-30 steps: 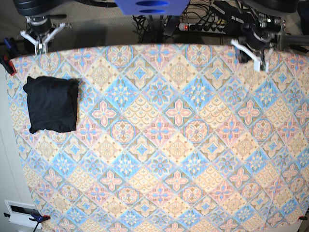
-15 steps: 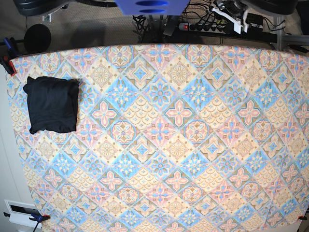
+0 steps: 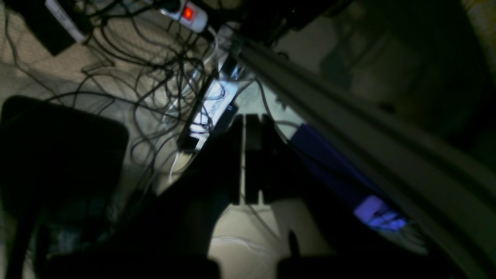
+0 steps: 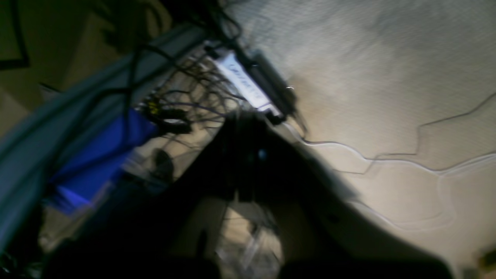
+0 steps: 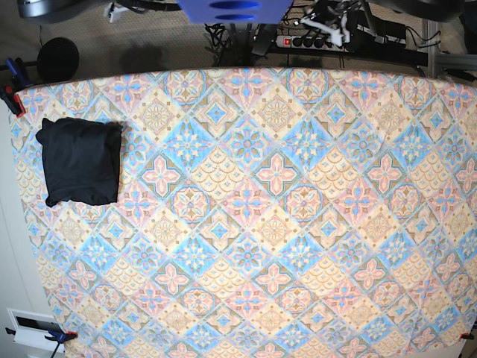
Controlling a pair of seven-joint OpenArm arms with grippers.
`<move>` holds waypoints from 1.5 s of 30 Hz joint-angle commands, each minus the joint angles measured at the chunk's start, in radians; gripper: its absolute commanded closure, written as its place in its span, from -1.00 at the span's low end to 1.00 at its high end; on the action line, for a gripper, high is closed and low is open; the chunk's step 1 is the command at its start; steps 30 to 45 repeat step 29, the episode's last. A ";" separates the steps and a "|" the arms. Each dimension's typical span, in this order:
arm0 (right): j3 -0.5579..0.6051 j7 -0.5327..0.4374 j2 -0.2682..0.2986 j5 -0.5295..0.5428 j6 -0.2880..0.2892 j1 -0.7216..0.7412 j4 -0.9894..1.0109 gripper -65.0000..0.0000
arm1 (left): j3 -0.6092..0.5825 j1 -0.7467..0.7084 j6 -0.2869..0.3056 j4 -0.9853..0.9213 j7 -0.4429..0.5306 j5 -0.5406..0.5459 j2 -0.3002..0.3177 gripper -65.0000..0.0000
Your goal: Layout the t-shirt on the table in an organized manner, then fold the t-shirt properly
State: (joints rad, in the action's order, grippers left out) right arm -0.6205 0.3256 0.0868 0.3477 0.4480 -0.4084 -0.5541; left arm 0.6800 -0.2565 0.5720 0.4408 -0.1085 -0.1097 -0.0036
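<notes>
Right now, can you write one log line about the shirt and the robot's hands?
shirt: folded, lying at table corner | left gripper: shut, empty, off the table | right gripper: shut, empty, off the table

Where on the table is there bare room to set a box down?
Nearly the whole table is bare: everything right of and below the folded t-shirt, out to the far, right and near edges. Only the far-left corner is taken. Beyond the far edge, cables and a power strip crowd the floor.

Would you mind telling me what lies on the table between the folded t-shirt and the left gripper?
In the base view, only bare patterned table lies between the t-shirt and the left gripper, pulled back beyond the far edge.
</notes>
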 commanded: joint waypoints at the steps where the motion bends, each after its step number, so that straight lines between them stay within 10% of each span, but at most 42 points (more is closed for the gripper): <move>1: 0.023 -0.032 0.009 -0.042 0.005 0.024 0.039 1.00 | -0.039 0.026 0.012 -0.056 0.045 -0.058 0.011 1.00; 7: 0.070 -0.282 0.009 -0.293 0.004 0.177 0.220 1.00 | -0.156 0.113 0.004 -0.214 0.234 -0.224 0.014 1.00; 16: 0.077 -0.352 0.009 -0.408 -0.094 0.277 0.285 1.00 | -0.334 0.118 -0.358 -0.214 0.389 -0.312 0.012 1.00; 45: 0.078 -0.352 0.009 -0.408 -0.105 0.289 0.279 1.00 | -0.357 0.115 -0.369 -0.196 0.490 -0.290 -0.042 1.00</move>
